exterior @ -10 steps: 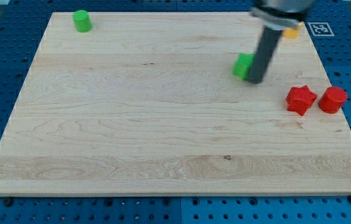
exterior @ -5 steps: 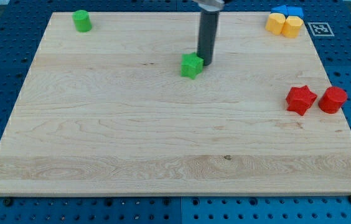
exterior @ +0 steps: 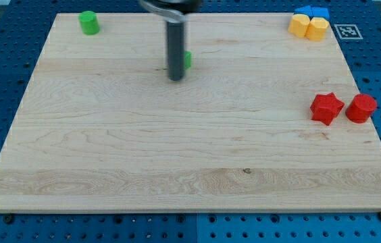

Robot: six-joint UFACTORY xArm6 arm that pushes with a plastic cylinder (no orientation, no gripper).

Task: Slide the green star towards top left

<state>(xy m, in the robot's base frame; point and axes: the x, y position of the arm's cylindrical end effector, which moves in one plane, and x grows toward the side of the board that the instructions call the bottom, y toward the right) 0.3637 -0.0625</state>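
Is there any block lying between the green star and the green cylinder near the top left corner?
No. In the camera view only bare board separates the green star from the green cylinder; my tip sits beside the star, partly covering it.

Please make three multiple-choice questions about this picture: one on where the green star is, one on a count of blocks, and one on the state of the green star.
1. Where is the green star?
A. directly right of my tip and rod
B. at the view's bottom left
C. next to the red star

2. How many red blocks are on the board?
A. one
B. two
C. four

3. How does the green star show?
A. fully visible
B. mostly hidden behind the rod
C. stacked on the green cylinder

Answers: 1 A, only its right edge shows beside the rod. 2 B, the red star and the red cylinder sit at the view's right. 3 B, the rod covers most of it.
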